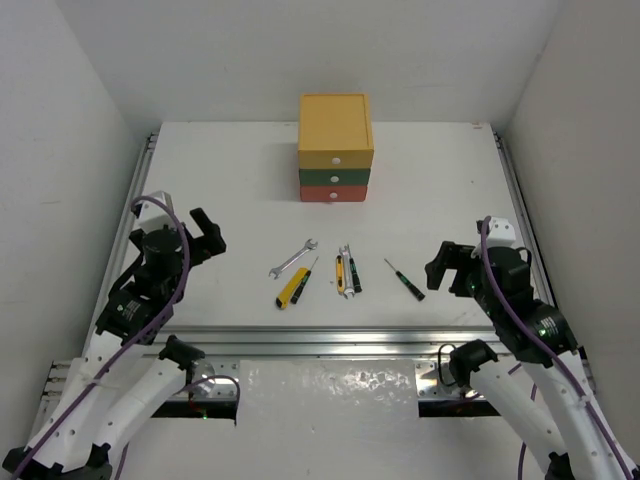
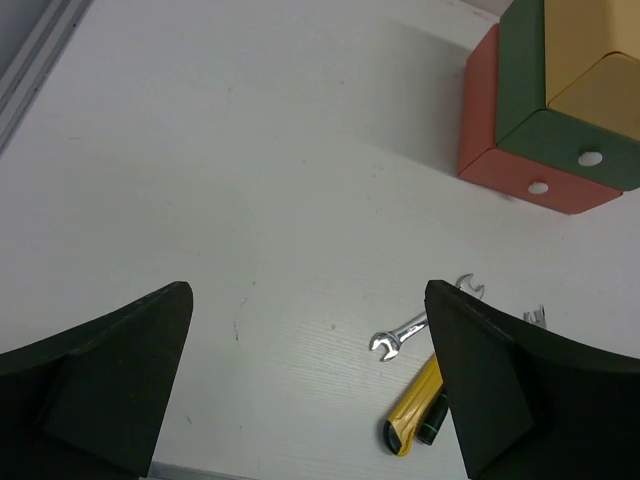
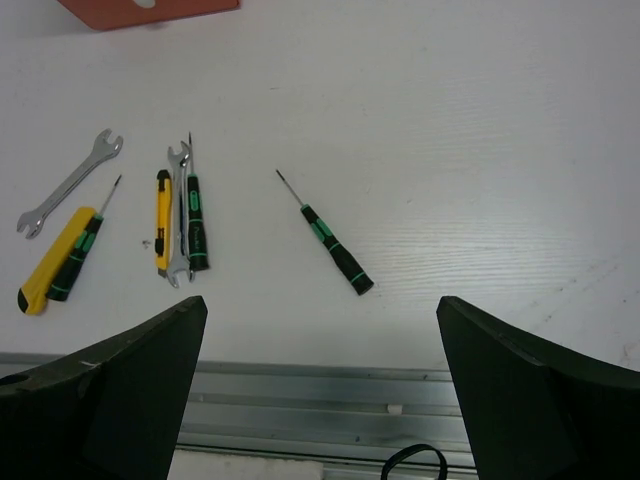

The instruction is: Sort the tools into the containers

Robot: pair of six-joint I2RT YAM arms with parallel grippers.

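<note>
While the left gripper [image 1: 208,232] and right gripper [image 1: 443,264] hang open, tools [image 1: 346,272] bunched at frame centre could be pinched two together.

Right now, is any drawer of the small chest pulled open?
No, the yellow drawer, green drawer and red drawer all sit closed, their fronts in one line.

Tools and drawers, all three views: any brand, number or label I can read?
None readable.
The drawer chest has plain yellow, green and red fronts with blank white knobs.
The utility knife, wrenches and screwdrivers show no legible marking; any stamping is too small to tell.
</note>
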